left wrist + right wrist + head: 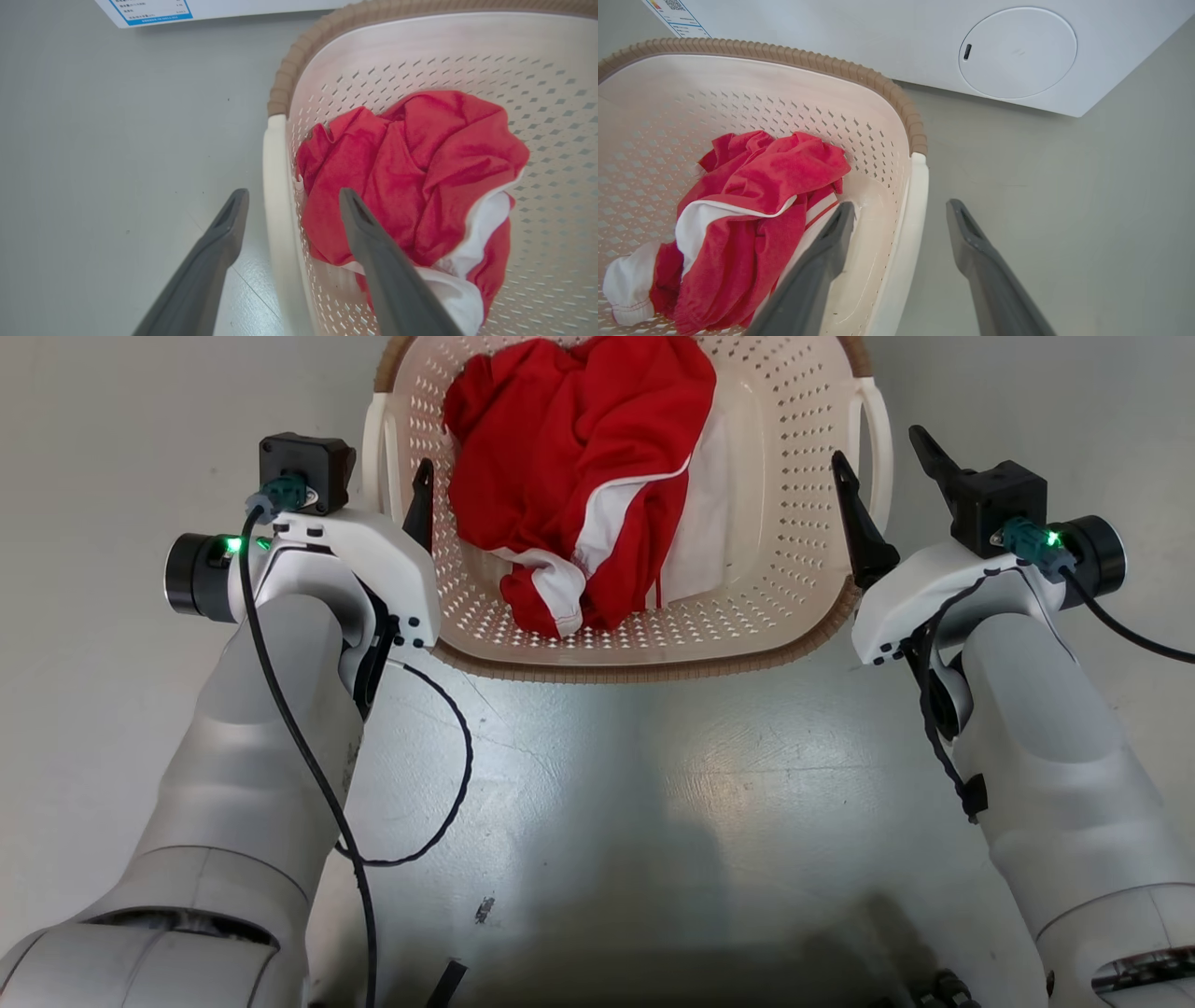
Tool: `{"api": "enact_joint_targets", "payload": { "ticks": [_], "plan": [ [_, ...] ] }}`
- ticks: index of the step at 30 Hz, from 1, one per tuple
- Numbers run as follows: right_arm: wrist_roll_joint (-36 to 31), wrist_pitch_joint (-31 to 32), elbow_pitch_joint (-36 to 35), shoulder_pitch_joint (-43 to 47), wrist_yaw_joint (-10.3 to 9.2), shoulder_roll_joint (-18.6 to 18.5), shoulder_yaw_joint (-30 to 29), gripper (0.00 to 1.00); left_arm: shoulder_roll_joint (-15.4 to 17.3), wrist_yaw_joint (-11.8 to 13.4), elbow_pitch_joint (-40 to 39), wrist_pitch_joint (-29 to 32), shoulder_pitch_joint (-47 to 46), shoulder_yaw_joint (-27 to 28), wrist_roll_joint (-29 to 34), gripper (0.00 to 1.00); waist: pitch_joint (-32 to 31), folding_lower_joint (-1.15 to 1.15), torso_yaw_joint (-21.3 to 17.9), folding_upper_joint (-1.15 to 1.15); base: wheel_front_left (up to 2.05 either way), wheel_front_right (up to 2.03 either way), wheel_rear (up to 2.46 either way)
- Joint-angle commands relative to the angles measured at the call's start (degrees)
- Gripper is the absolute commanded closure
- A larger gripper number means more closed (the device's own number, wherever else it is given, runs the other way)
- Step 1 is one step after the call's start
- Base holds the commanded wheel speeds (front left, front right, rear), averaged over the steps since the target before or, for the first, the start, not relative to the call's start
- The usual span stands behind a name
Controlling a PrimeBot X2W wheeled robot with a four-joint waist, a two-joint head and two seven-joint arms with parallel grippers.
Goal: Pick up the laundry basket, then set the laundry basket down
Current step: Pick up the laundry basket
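- Pale forearms, left (252, 737) and right (1046, 737), rise from the bottom corners of the head view, one on each side of the laundry basket.
- Grey floor (653, 784) spreads under everything, shiny and scuffed.
- White washing machine (878, 37) with its round door (1017, 51) stands just behind the basket's far rim.
- Laundry basket (803, 523), cream and perforated with a brown woven-look rim (653, 667), lies between the two arms, close before the machine; whether it rests on the floor I cannot tell.
- Red garment (579, 457) with white trim lies crumpled inside the basket.
- Left pincer (293, 198) is spread wide astride the left loop handle (275, 154), one finger inside the basket, the other outside over the floor.
- Right pincer (901, 207) is likewise wide astride the right loop handle (915, 196), not clamped.
- Black cable (439, 784) loops from the left wrist.
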Motion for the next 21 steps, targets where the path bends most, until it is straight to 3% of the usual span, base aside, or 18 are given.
{"api": "enact_joint_targets", "payload": {
  "ticks": [1, 21],
  "plan": [
    [0.86, -0.79, -0.69, 0.39, 0.34, 0.79, 1.2, 0.0, 1.88, 0.52, 0.0, -0.25, 0.14, 0.39, 0.05, 0.0, 0.68, -0.01, 0.1, 0.0, 0.0, 0.0, 0.0],
    [4.47, -0.79, 1.2, -0.35, 0.34, 0.79, 2.3, 0.0, 2.22, 0.74, 1.76, -0.14, -2.37, -2.18, -0.17, 0.0, 4.85, -0.01, 0.36, 0.0, 0.0, 0.0, 0.0]
  ]
}}
